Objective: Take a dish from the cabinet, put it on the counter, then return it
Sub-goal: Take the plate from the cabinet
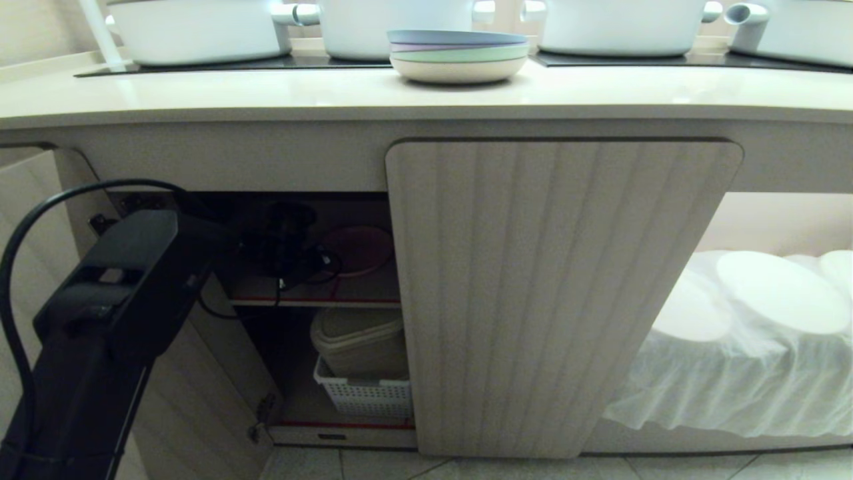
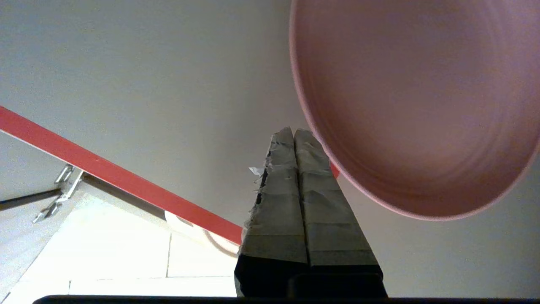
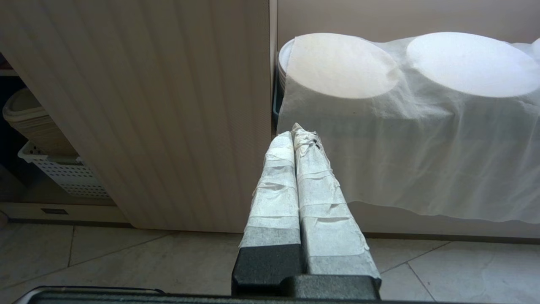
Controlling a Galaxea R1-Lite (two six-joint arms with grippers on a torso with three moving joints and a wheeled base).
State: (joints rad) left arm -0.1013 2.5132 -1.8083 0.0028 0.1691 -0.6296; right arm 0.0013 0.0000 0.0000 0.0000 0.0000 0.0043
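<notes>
Left arm [image 1: 113, 313]: black, with a looped cable, reaching into the open left bay of the cabinet [image 1: 560, 293]. Left gripper [image 2: 294, 131]: taped fingers pressed together, nothing between them, tips just beside the rim of the dish; whether they touch it cannot be told.

Dish [image 2: 415, 105]: round, shallow, matte pink plate, on the upper red-edged shelf [image 1: 320, 301] inside the cabinet; in the head view it shows dimly behind the gripper.

Lower bay: white perforated basket [image 1: 363, 395] holding stacked beige containers [image 1: 356, 340].

Right gripper [image 3: 295, 128]: fingers together, empty, low above the tiled floor [image 3: 105, 261], pointing at the edge of the closed fluted door [image 3: 168, 105].

Doorless recess, to the right: white plates under a draped white cloth [image 1: 753, 360].

Counter [image 1: 266, 90]: cream-beige, above the cabinet, bearing a stack of pastel plates, blue on top [image 1: 458, 55]. Behind it, white pots [image 1: 200, 27] on black cooktop panels [image 1: 233, 65]
</notes>
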